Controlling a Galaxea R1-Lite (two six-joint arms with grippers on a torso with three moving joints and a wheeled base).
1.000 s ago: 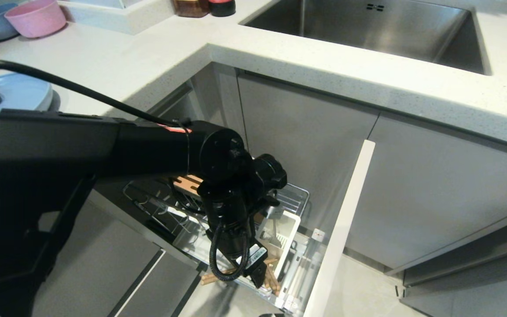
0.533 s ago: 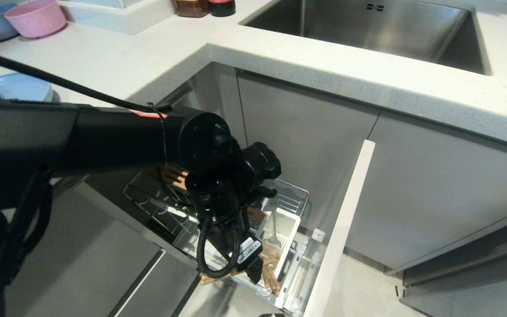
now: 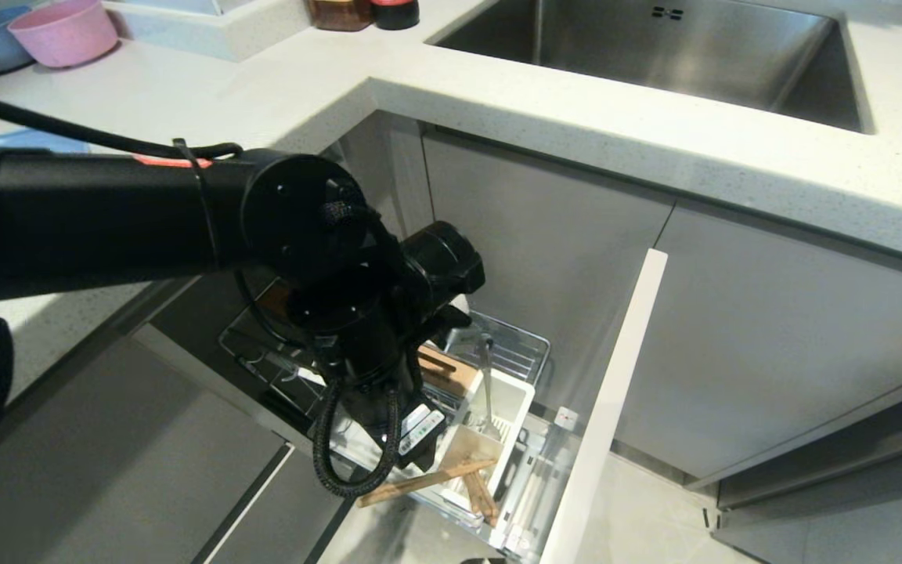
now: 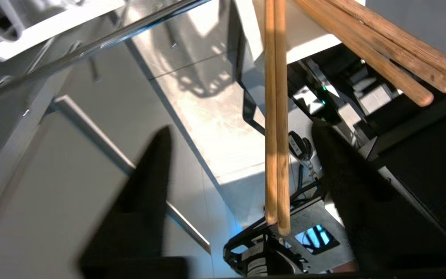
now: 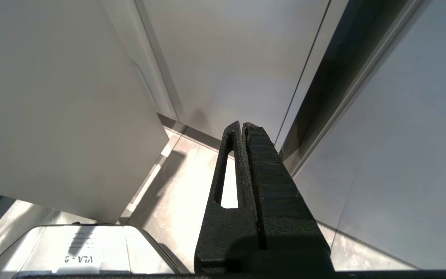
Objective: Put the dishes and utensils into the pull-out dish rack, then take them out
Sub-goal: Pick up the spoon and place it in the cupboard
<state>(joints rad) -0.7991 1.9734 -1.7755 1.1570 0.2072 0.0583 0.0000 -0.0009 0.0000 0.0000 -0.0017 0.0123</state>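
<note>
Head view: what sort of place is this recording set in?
A home-style kitchen, most likely: a steel sink set in a pale countertop, grey cabinets below, and a pull-out dish rack holding chopsticks.

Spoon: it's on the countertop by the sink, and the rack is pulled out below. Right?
Not quite. The spoon stands in the white utensil caddy of the pull-out dish rack, not on the countertop, as the head view shows. The rack is indeed pulled out.

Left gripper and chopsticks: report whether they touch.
Apart. The left wrist view shows the chopsticks between the spread fingers of the left gripper, clear gaps on both sides.
</note>
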